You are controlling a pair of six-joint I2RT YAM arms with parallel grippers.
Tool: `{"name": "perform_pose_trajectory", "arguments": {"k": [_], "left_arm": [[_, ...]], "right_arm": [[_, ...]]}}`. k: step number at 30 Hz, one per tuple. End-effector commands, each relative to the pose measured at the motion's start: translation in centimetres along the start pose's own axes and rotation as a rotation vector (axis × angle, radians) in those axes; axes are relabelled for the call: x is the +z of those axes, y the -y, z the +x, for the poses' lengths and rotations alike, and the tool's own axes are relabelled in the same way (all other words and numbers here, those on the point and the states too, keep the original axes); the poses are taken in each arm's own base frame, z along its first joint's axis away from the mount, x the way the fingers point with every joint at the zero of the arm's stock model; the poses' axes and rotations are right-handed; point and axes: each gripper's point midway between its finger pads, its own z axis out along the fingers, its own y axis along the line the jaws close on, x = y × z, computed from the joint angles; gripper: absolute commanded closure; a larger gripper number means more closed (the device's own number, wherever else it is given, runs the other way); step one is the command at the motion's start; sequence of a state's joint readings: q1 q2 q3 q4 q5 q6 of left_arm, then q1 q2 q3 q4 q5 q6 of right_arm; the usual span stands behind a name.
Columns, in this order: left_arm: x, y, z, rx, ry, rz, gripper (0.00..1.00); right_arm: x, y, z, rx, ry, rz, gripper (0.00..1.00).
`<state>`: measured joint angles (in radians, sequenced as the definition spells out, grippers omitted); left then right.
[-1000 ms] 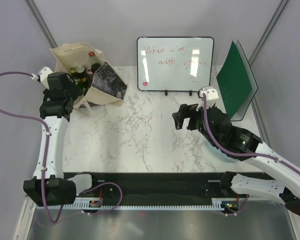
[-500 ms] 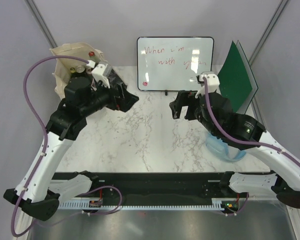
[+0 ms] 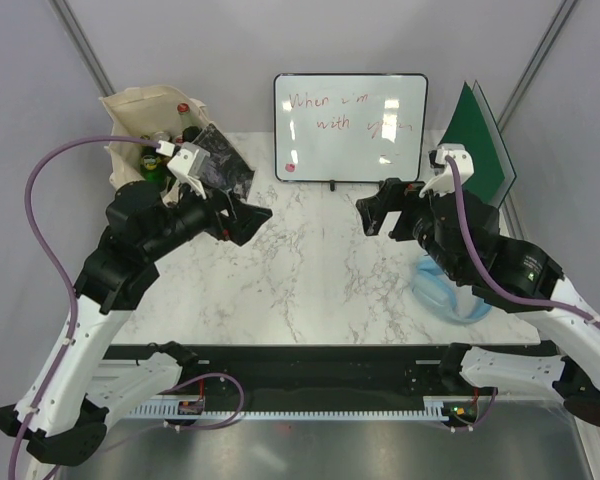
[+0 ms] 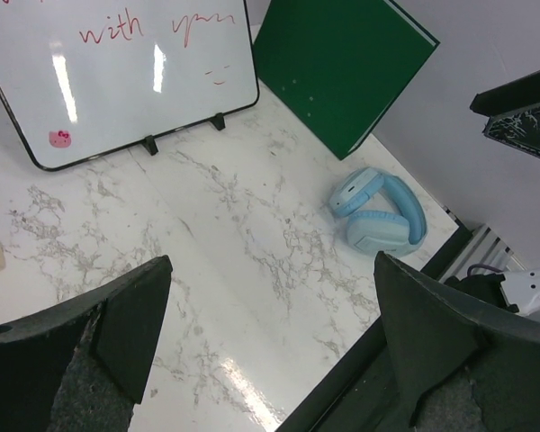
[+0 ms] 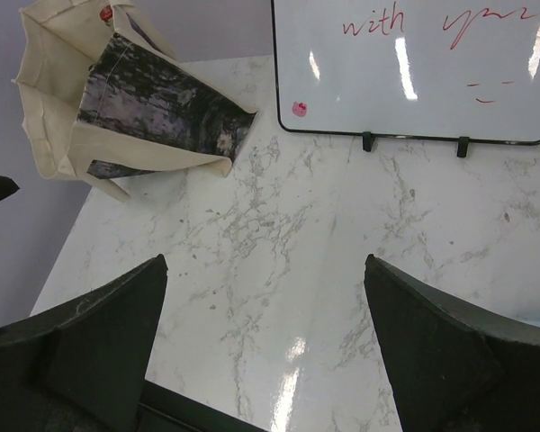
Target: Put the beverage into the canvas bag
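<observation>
The beige canvas bag [image 3: 130, 115] stands at the back left corner, its black print [image 3: 220, 165] facing the table. Bottles show in its mouth: a dark one with a red cap [image 3: 184, 108] and green ones [image 3: 153, 162]. The right wrist view also shows the canvas bag [image 5: 58, 108] and a red cap [image 5: 105, 13]. My left gripper [image 3: 248, 215] hangs open and empty over the marble, just right of the bag. Its fingers [image 4: 117, 333] stand wide apart. My right gripper [image 3: 378, 212], open with nothing in it, hovers mid-table in front of the whiteboard.
A whiteboard [image 3: 350, 125] with red writing stands at the back centre. A green folder [image 3: 470, 170] leans at the back right. Blue headphones [image 4: 378, 211] lie on the marble tabletop [image 3: 290, 280] at the right, partly under my right arm. A black rail runs along the near edge.
My left gripper has come away from the bag's mouth, swung right over the table and opened wide. My right arm has shifted right and back.
</observation>
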<state>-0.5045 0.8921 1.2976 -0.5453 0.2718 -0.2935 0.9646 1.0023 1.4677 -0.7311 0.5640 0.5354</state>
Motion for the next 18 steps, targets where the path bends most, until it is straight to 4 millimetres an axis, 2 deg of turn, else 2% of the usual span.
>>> {"name": "perform_pose_trajectory", "arguments": {"k": [1, 9, 18], "left_arm": [[0.1, 0.2, -0.2, 0.028, 0.025, 0.018, 0.0], [-0.6, 0.3, -0.7, 0.042, 0.057, 0.016, 0.0], [-1.0, 0.7, -0.6, 0.038, 0.06, 0.033, 0.0]], "right_arm": [[-0.3, 0.5, -0.7, 0.009, 0.031, 0.017, 0.02], [0.1, 0.5, 0.0, 0.004, 0.015, 0.02, 0.02], [0.0, 0.5, 0.0, 0.011, 0.018, 0.018, 0.02]]}}
